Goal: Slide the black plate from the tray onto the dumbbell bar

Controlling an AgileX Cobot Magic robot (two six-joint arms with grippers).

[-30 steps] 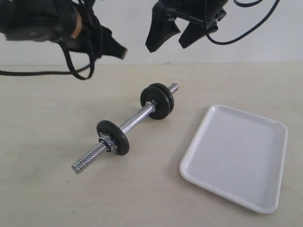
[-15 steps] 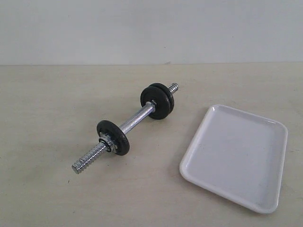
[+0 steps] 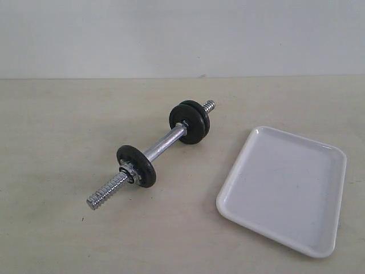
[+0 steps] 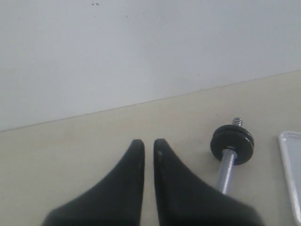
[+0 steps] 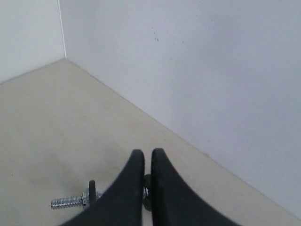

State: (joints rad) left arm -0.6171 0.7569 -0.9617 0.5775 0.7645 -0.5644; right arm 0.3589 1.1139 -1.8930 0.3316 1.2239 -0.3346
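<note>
Both my arms have gone from the outside view, where a second ago they hung over the far side of the table [image 3: 57, 142], and both claws have closed in that time. My left claw [image 4: 148, 143] is clenched on nothing, its tips nearly touching, held above the table with the far end of the bar [image 3: 165, 142] off to one side. My right claw [image 5: 144, 153] is clenched and empty too, and past it I see the threaded near end of the bar with its single disc, and part of the far discs behind the fingers. The tray [image 3: 285, 188] lies well apart from the bar and holds nothing. So the black plate is off it. I judge it to be one of the three black discs on the bar, the pair at the far end [image 3: 191, 121] or the single disc at the near end [image 3: 137, 165], but I cannot tell which. The single disc has a small nut just outside it. Whether a nut backs the far pair I cannot make out, though bare thread sticks out beyond them. The task looks done to me, so the step in hand is simply standing off. To do it well I should keep both claws high and away from the bar, because it rests on its round discs and a nudge could roll it. From here the pair looks snug together.
</note>
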